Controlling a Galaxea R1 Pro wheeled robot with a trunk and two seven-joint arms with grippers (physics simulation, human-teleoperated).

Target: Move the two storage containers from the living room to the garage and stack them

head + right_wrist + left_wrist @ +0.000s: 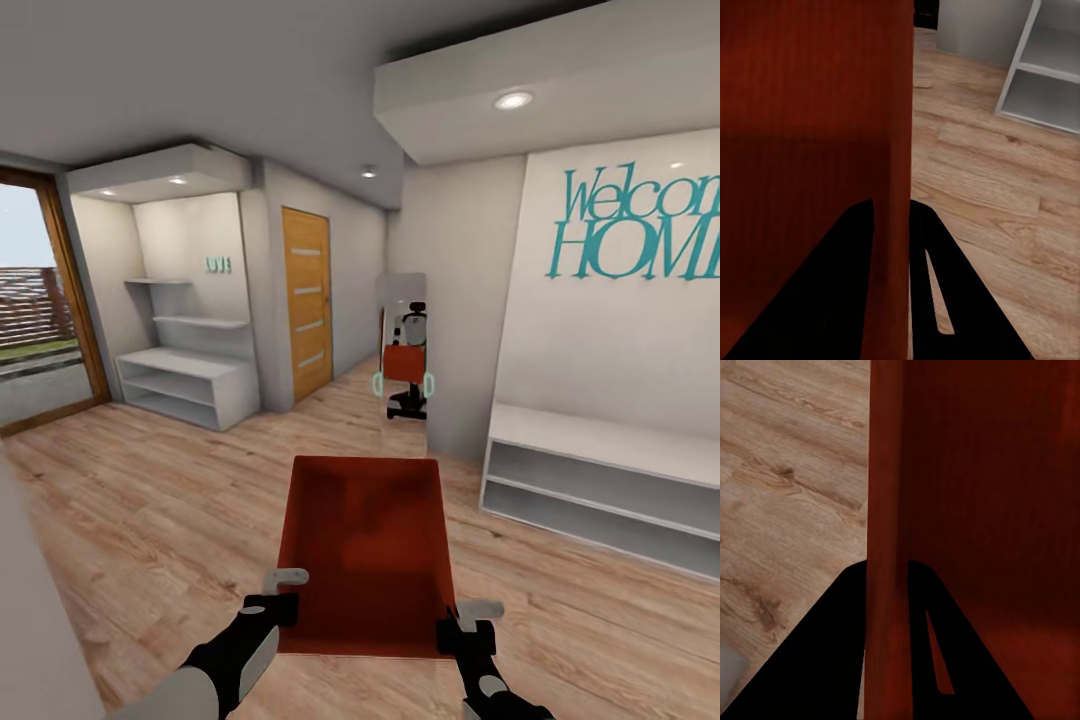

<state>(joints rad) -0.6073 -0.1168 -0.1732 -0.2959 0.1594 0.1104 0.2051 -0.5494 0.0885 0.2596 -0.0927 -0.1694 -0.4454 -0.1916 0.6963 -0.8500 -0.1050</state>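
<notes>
Light wood planks (150, 500) run ahead of me through a white-walled hallway, with a wooden door (306, 300) in its left wall, white shelving (190, 385) to my left and a low white shelf unit (600, 480) under teal wall lettering (640, 225) to my right. A tall mirror (404, 345) down the hall shows me with the red bin carried in front.

One storage container (365, 550) hangs between my arms, open top up, clear of the floor as far as I can judge. My left gripper (275, 600) is clamped on the near end of its left wall: in the left wrist view the thin red wall (885, 547) runs straight between my two dark fingers (825, 660), one outside and one inside the bin. My right gripper (468, 625) grips the right wall (896, 150) the same way, its fingers (832, 300) straddling the rim.

As for progress, I judge I am early to midway: one container is lifted and in transit, but this plank floor and these white shelves are no garage, so nothing is delivered yet. Left to do: reach the concrete floor, set this bin down, go back for the second one, and stack it on top. The walls look thin and springy, so my pinch at the near end may let the far end sag on turns.
</notes>
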